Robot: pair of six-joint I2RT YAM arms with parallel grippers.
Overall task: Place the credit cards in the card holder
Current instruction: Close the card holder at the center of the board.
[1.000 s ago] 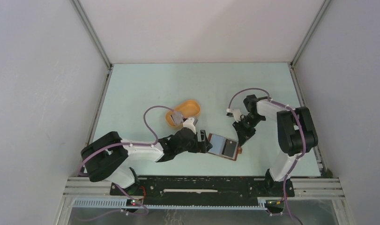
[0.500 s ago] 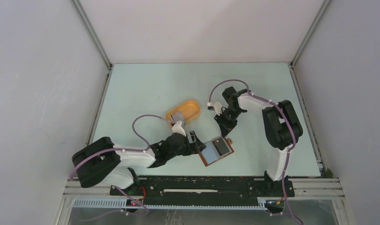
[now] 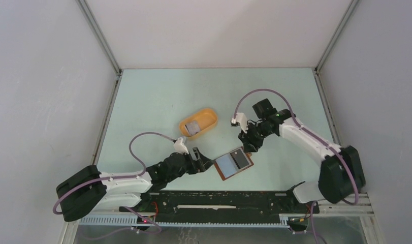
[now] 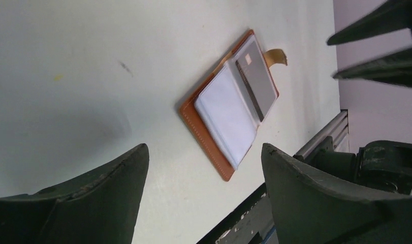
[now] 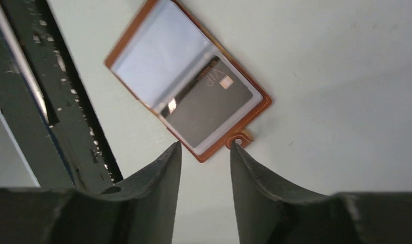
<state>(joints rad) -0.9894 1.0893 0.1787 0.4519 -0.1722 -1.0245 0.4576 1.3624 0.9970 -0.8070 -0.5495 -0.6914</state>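
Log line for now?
brown leather folding card holder: open flat | dark grey card: in its pocket | left claw: open, empty | right claw: open, empty

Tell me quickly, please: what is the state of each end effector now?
Left end effector: open, holding nothing.
Right end effector: open, holding nothing.

Stitched leather-like card holder (image 5: pixel 143 66), glossy grey card (image 5: pixel 209 109), matt table (image 5: pixel 320 76).

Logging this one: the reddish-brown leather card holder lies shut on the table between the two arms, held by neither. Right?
Not shut: the reddish-brown leather card holder lies open, with a dark grey card tucked inside, as the right wrist view shows. The rest stands.
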